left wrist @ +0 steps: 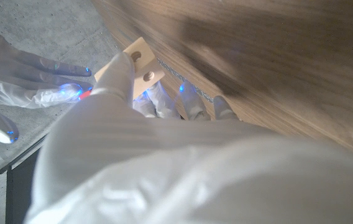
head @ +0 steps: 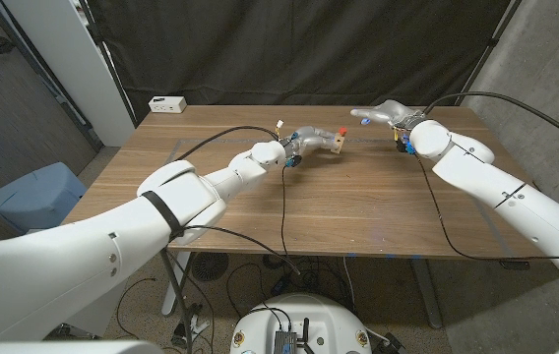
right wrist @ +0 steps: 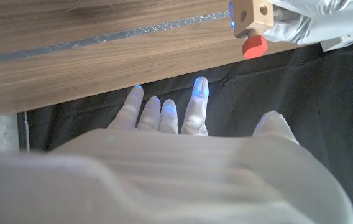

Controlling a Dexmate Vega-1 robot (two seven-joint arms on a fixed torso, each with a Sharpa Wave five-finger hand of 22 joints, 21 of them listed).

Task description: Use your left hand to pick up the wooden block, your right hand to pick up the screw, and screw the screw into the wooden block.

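Left hand holds the block with the red screw seated in it; right hand is spread and holds nothing.

Above the far middle of the bench (head: 358, 211), the left hand (head: 304, 144) grips the wooden block (head: 339, 142), lifted off the surface. The red screw (head: 342, 129) sits in the block's end, its head sticking out. The right hand (head: 383, 113) hovers just right of the block, near the far edge, fingers apart and apart from the screw. A small white box (head: 167, 103) lies at the far left corner.
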